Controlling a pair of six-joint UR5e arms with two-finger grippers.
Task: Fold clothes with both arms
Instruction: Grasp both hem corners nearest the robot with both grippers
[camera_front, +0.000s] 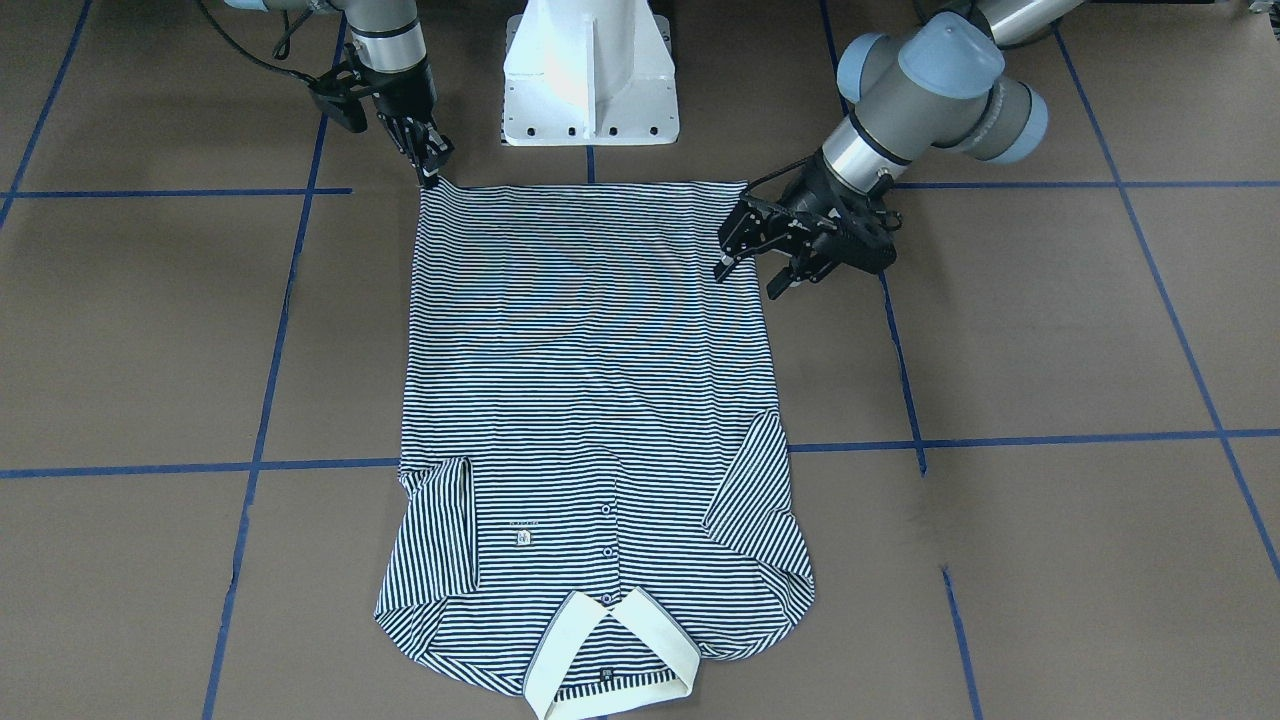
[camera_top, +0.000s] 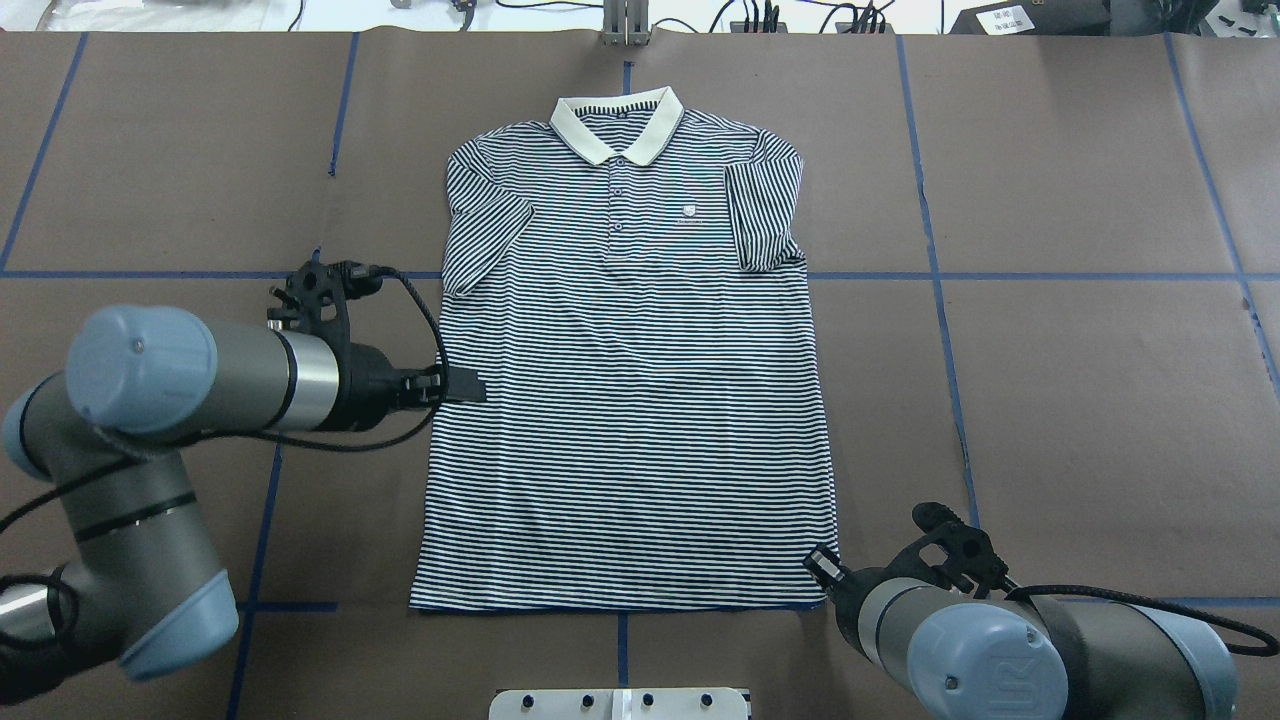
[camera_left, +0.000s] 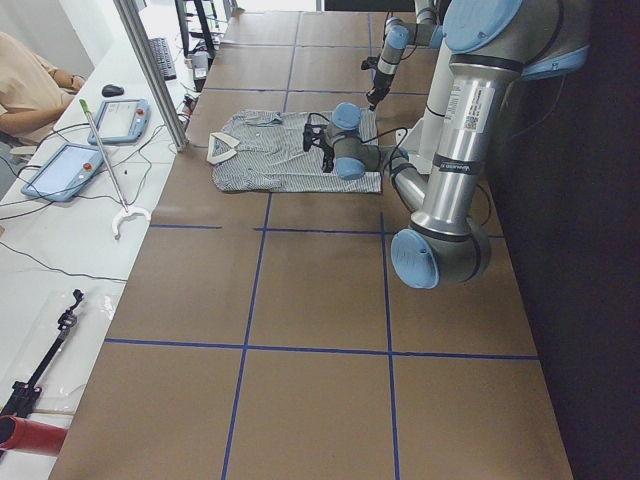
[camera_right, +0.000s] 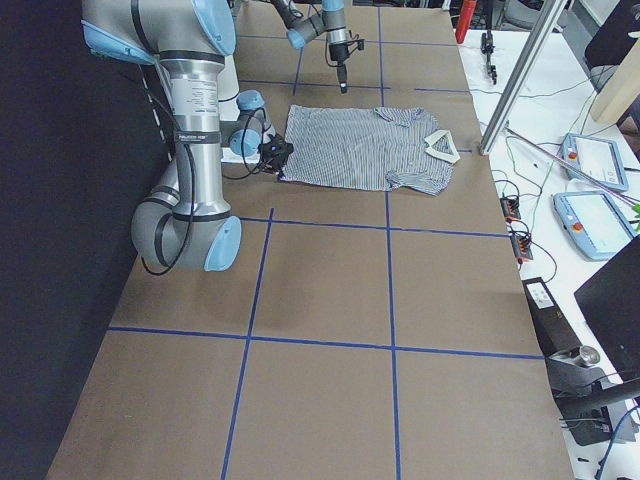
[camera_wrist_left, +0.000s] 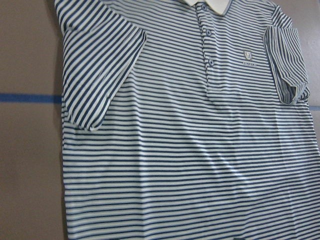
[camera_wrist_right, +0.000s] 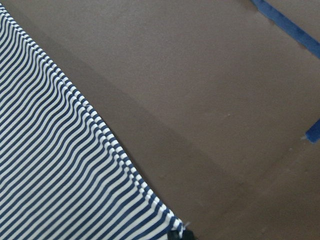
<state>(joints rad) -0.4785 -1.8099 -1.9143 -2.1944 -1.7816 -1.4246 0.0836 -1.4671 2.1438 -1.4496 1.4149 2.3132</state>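
The navy-and-white striped polo shirt (camera_front: 590, 380) lies flat and face up on the brown table, its cream collar (camera_top: 615, 125) on the side away from the robot. My left gripper (camera_front: 750, 278) is open and hovering over the shirt's side edge, about midway down the body, also seen in the overhead view (camera_top: 470, 388). My right gripper (camera_front: 432, 172) is pinched shut on the hem corner nearest the robot on the other side (camera_top: 818, 562). In the right wrist view the shirt's edge (camera_wrist_right: 115, 150) looks slightly raised and casts a shadow. The left wrist view shows the chest and placket (camera_wrist_left: 210, 62).
The white pedestal base (camera_front: 590, 80) stands just behind the hem. Blue tape lines (camera_front: 270, 360) cross the table. An operator (camera_left: 30, 85) and tablets (camera_left: 60, 170) are at the far edge beside a metal post (camera_left: 150, 70).
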